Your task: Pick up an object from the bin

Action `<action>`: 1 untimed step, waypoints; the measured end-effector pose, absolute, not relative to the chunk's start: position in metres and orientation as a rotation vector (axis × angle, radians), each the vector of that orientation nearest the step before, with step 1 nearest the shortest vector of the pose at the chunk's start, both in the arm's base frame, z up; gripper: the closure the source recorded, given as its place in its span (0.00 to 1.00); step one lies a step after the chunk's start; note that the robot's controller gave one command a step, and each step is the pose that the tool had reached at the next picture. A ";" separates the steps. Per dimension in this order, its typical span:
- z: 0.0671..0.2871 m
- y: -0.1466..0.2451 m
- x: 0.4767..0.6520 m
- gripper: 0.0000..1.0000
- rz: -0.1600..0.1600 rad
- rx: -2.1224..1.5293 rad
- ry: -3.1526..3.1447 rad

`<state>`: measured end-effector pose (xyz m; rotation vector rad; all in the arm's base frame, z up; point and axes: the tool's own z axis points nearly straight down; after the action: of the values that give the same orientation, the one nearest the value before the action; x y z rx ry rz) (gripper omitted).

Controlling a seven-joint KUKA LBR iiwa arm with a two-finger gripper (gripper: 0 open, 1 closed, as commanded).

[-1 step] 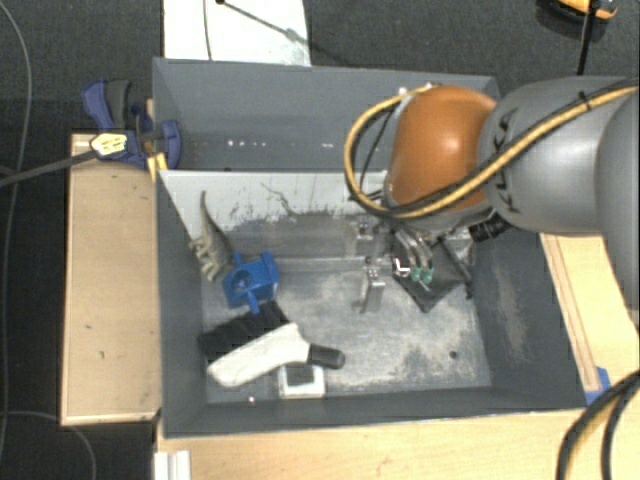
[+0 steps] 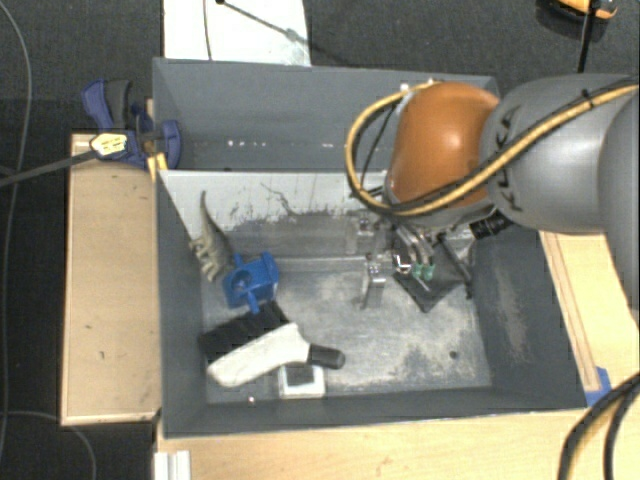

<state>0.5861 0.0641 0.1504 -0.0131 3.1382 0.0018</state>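
Observation:
My gripper [image 2: 372, 286] hangs low over the bin's floor near its middle, under the arm's orange cover, and I see no object at its tip. The nearest loose thing is a flat dark square piece, just to the gripper's right; a blue plastic piece [image 2: 250, 280] lies well to the gripper's left. A grey toy dinosaur [image 2: 210, 245] stands just beyond it against the left wall. Toward the front left lies a white brush with a short black handle.
The brush's black bristles are on its far side, and a small white block [image 2: 301, 379] sits by the front wall. Most loose things lie in the bin's left half. The arm covers part of the bin's right rear.

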 end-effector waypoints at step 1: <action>0.107 0.107 0.567 0.00 0.000 -0.166 3.129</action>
<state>0.5671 0.1066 0.1071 -0.1656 3.1289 0.0002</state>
